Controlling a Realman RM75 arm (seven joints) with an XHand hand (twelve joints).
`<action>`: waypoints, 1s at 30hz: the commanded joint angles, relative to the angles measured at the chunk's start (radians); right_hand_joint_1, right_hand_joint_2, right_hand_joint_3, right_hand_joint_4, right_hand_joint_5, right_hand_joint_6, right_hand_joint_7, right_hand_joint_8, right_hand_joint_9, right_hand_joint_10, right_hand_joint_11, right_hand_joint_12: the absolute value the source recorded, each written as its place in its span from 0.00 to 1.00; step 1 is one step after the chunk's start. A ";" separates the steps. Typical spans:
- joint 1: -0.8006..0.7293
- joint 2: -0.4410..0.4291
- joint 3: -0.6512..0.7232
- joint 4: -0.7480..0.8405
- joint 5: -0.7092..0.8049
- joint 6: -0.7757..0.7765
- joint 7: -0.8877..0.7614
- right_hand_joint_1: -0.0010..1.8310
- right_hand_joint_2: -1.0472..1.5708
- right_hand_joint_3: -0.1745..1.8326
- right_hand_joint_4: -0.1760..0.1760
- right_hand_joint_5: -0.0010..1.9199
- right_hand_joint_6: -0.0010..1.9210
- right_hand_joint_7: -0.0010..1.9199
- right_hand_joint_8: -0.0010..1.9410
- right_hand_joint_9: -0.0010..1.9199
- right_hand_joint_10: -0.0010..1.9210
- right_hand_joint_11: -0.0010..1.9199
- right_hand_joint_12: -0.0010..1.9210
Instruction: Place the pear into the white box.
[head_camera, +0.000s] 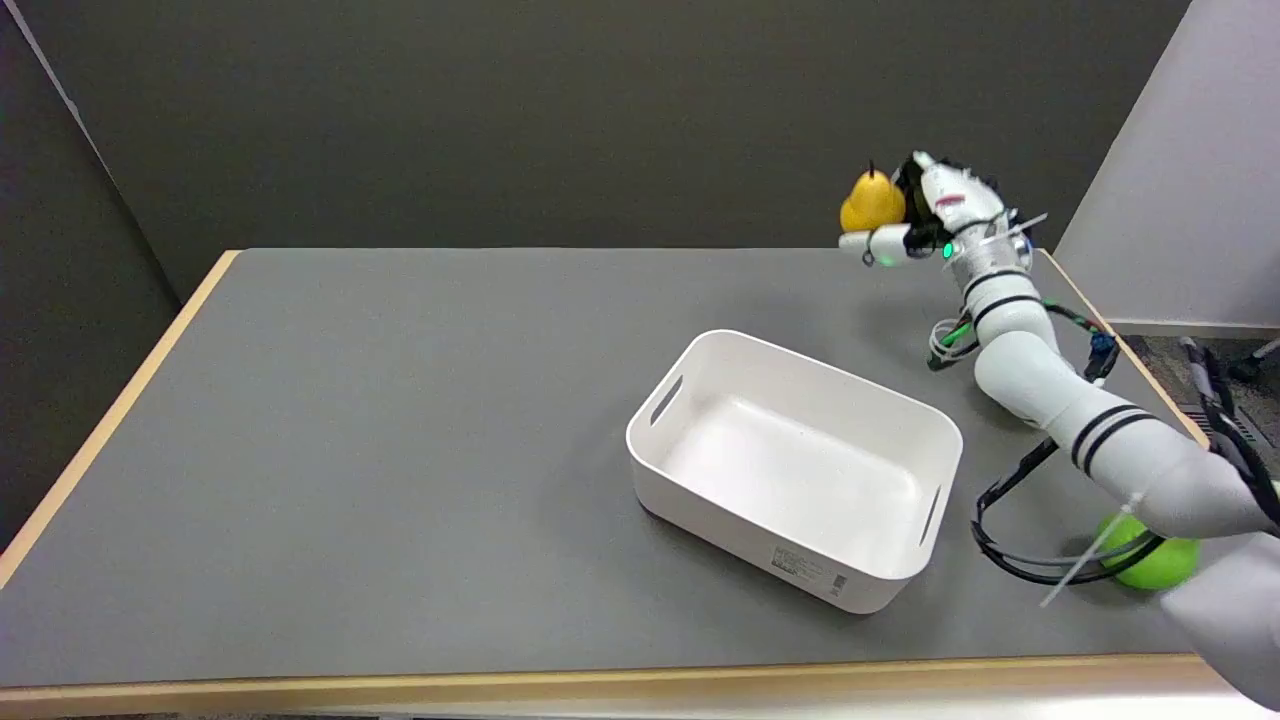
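Note:
A yellow pear (870, 203) with a dark stem hangs upright in the air above the table's far right part. My right hand (925, 215) grips it from the right, with one finger under the fruit. The white box (700, 370), empty and with slot handles at both ends, sits on the grey table right of centre. The pear is well above and beyond the box's far right corner.
A green round object (1160, 560) lies on the table near the front right, partly hidden behind my right arm. Black cables (1000, 500) loop beside the box's right end. The grey table (350, 450) has a wooden edge.

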 joint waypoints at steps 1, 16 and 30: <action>-0.512 0.141 0.238 0.804 -0.339 0.242 0.078 0.61 0.84 0.28 0.34 0.28 0.83 0.38 0.85 0.37 0.77 0.12 0.98; -0.867 0.062 0.015 0.894 -0.639 0.631 0.072 0.64 0.75 0.44 0.30 0.34 0.79 0.44 0.81 0.42 0.78 0.23 0.99; -0.857 0.022 -0.182 0.689 -0.726 0.890 0.078 0.64 0.76 0.41 0.34 0.36 0.77 0.45 0.78 0.45 0.79 0.28 0.96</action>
